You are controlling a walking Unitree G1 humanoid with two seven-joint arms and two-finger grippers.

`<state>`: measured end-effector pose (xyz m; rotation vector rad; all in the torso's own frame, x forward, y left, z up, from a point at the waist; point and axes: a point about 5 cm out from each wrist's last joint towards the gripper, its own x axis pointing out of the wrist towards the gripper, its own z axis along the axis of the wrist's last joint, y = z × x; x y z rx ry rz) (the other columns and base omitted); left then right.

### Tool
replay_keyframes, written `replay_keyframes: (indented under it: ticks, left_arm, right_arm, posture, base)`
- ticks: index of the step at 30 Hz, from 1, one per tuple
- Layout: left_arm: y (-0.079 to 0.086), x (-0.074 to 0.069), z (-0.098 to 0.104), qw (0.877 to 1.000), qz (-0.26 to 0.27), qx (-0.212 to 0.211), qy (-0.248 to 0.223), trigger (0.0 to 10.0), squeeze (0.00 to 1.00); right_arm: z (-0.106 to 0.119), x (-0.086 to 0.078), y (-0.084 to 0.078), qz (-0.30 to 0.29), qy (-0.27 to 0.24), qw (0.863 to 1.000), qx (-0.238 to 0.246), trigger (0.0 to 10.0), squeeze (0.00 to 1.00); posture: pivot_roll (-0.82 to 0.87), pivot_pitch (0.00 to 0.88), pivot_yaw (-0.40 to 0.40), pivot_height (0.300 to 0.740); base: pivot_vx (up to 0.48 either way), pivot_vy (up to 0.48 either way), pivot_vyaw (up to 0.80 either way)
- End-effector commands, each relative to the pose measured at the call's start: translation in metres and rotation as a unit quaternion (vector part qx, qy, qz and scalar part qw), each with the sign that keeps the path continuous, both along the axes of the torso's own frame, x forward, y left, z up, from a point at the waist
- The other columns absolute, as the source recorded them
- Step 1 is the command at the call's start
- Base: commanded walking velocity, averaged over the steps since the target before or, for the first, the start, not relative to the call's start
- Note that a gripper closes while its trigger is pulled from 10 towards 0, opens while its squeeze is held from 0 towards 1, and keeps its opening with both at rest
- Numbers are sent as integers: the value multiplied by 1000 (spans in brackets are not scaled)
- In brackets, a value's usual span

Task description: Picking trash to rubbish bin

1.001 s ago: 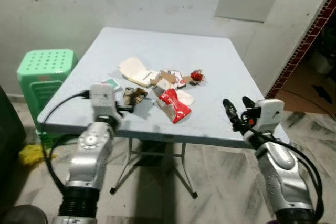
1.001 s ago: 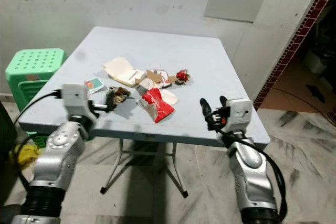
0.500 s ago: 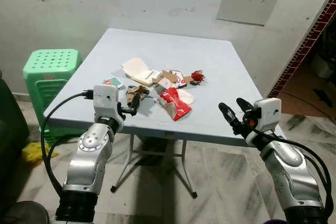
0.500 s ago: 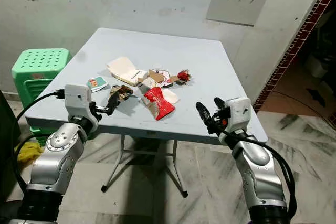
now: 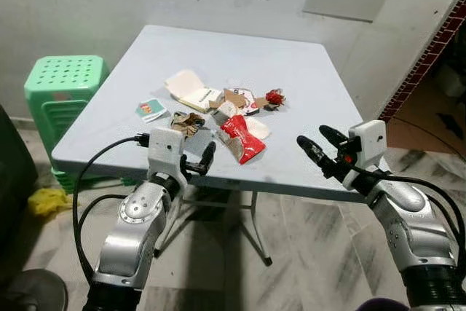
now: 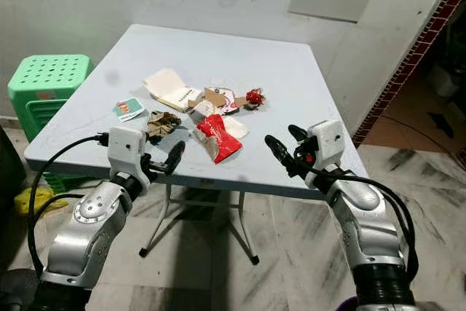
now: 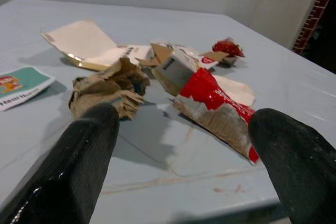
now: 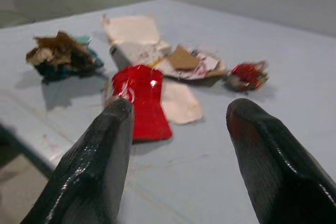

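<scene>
Left wrist view looks along the left gripper, whose jaws stand wide apart and hold nothing. Between the two black fingers lies the trash on the pale blue counter: a crumpled brown paper wad just ahead of one finger, a red wrapper ahead of the other, and between them a small torn carton. Beyond the wad sits an open cream box, and off to its side a teal card lies flat. A small red scrap rests farthest from the jaws.

In the left eye view the left gripper hovers at the near edge of the counter, just short of the brown wad, touching none of the trash.

The right gripper is held above the near edge of the counter, well apart from the pile, its jaws also spread wide and empty. Through the right wrist view the red wrapper lies ahead of one finger, a pale paper scrap lies between the jaws further on, and the red scrap sits ahead of the other finger. The brown wad is off beyond the first finger.

A green plastic stool stands on the floor beside the counter, on the left gripper's side. A yellow rag lies on the floor below it.
</scene>
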<state>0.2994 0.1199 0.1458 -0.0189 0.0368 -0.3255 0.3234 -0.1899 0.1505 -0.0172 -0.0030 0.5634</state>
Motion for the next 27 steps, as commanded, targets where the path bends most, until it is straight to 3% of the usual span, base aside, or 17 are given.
replay_keyframes:
  ticks: [1,2,3,13,27]
  left_arm:
    - [-5,-3,3,1000,-19,2,-2,10000,0]
    - [-5,-3,3,1000,-19,2,-2,10000,0]
    - [-5,-4,3,1000,-21,4,-2,10000,0]
    - [-3,-10,12,999,-36,0,-9,10000,0]
    - [-3,-15,21,999,-45,-3,-15,10000,0]
  right_arm:
    - [1,5,-3,9,9,1000,3,10000,573]
    - [1,5,-3,9,9,1000,3,10000,573]
    - [1,7,-2,13,12,1000,6,10000,1000]
    - [-5,31,11,40,23,999,-23,10000,1000]
    - [0,49,30,70,28,996,-38,10000,1000]
  posture:
    - [26,131,-119,740]
    - [26,131,-119,740]
    - [28,132,-119,740]
    - [48,152,-124,740]
    - [75,176,-139,740]
  base:
    - [0,0,0]
    - [0,0,0]
    - [0,0,0]
    - [0,0,0]
    - [0,0,0]
